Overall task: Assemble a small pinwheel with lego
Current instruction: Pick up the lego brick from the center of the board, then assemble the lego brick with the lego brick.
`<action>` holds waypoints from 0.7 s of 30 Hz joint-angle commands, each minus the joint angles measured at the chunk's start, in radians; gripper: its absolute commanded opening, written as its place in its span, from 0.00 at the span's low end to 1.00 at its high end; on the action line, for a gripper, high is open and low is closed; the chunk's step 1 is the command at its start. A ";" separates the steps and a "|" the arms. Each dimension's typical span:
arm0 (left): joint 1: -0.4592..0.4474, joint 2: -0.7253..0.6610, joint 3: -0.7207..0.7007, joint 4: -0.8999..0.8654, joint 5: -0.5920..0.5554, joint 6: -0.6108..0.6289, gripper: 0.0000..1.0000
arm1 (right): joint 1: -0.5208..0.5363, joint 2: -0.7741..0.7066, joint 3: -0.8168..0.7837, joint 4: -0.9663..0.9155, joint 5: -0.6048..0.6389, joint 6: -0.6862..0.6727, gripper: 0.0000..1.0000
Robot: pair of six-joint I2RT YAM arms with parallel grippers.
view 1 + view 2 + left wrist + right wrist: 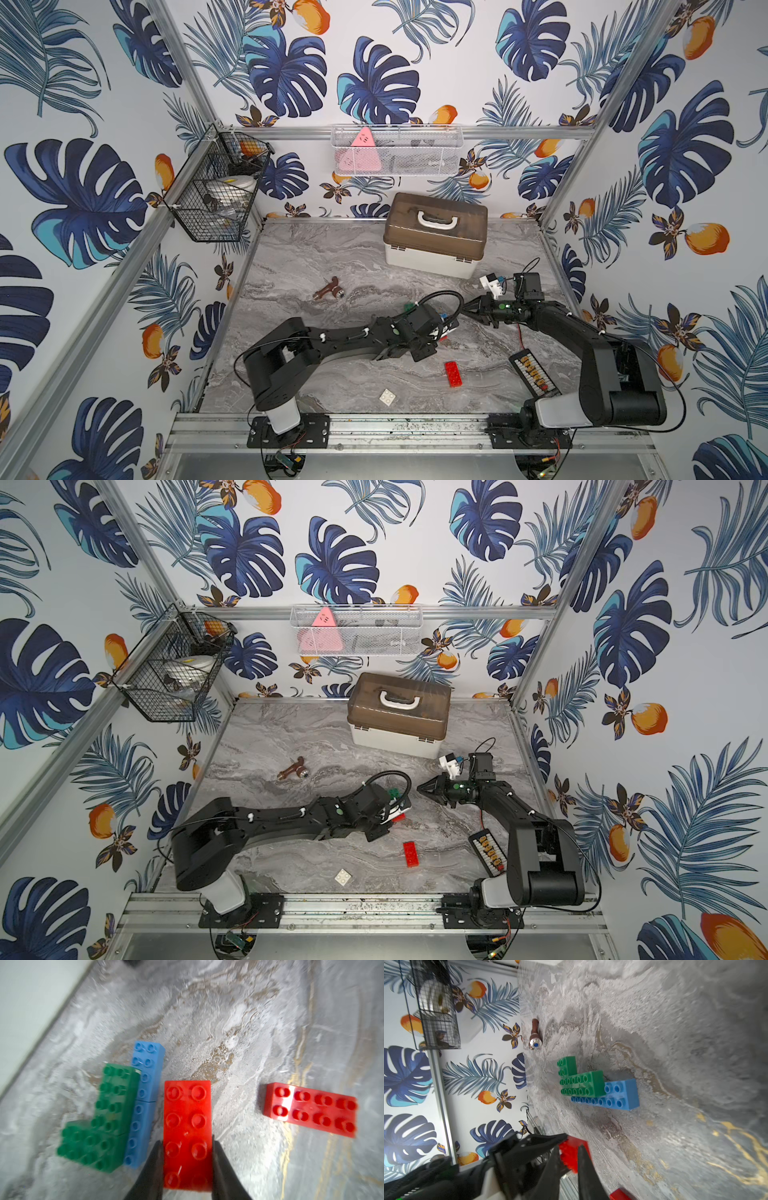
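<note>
My left gripper [187, 1140] is shut on one end of a red brick [187, 1118], pinching its long sides just above the marble table. Beside that brick, two green bricks [110, 1113] form an L that lies against and partly over two blue bricks [145, 1093] set end to end. The same cluster shows in the right wrist view, green [581, 1082] and blue [618, 1093]. A second red brick [453, 373] lies flat nearer the front, and the white square brick [387, 397] lies to the left of it. My right gripper [467, 311] hovers part open and holds nothing, just right of the left gripper [401, 812].
A black tray with yellow beads [534, 374] lies by the right arm's base. A brown-lidded box [436, 232] stands at the back, with a brown tool [328, 289] left of centre. A small white device [490, 282] sits behind the right wrist. Wire baskets hang on the walls.
</note>
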 commanded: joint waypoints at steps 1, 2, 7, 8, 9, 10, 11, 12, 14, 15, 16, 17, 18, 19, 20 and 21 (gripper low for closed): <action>0.021 -0.078 -0.004 -0.139 0.059 0.165 0.14 | 0.095 -0.017 0.028 -0.059 0.089 -0.028 0.19; 0.034 -0.099 -0.007 -0.168 0.048 0.193 0.10 | 0.133 -0.013 0.037 -0.052 0.105 -0.012 0.19; 0.178 -0.150 -0.040 -0.227 0.183 0.258 0.12 | 0.244 0.048 0.063 0.042 0.111 0.085 0.18; 0.198 -0.148 -0.047 -0.231 0.194 0.276 0.12 | 0.247 0.058 0.058 0.075 0.093 0.112 0.18; 0.216 -0.147 -0.053 -0.232 0.199 0.293 0.11 | 0.247 0.067 0.053 0.096 0.082 0.133 0.18; 0.229 -0.142 -0.061 -0.224 0.187 0.307 0.11 | 0.250 0.072 0.053 0.101 0.082 0.138 0.18; 0.232 -0.136 -0.067 -0.214 0.165 0.322 0.10 | 0.257 0.076 0.059 0.091 0.092 0.132 0.18; 0.234 -0.129 -0.071 -0.201 0.155 0.333 0.10 | 0.267 0.080 0.067 0.076 0.103 0.119 0.18; 0.235 -0.099 -0.065 -0.183 0.174 0.336 0.09 | 0.292 0.096 0.080 0.067 0.107 0.115 0.18; 0.235 -0.083 -0.057 -0.180 0.182 0.334 0.09 | 0.302 0.104 0.084 0.073 0.104 0.121 0.18; 0.234 -0.068 -0.053 -0.169 0.186 0.327 0.07 | 0.316 0.113 0.087 0.073 0.104 0.124 0.18; 0.235 -0.057 -0.057 -0.151 0.191 0.321 0.07 | 0.329 0.121 0.093 0.068 0.106 0.121 0.18; 0.235 -0.053 -0.066 -0.128 0.190 0.322 0.06 | 0.339 0.124 0.097 0.061 0.114 0.117 0.18; 0.235 -0.051 -0.078 -0.098 0.195 0.322 0.06 | 0.346 0.131 0.101 0.055 0.119 0.114 0.18; 0.235 -0.047 -0.083 -0.078 0.202 0.322 0.06 | 0.350 0.137 0.102 0.055 0.119 0.114 0.18; 0.236 -0.043 -0.085 -0.071 0.213 0.325 0.06 | 0.353 0.144 0.103 0.054 0.117 0.114 0.18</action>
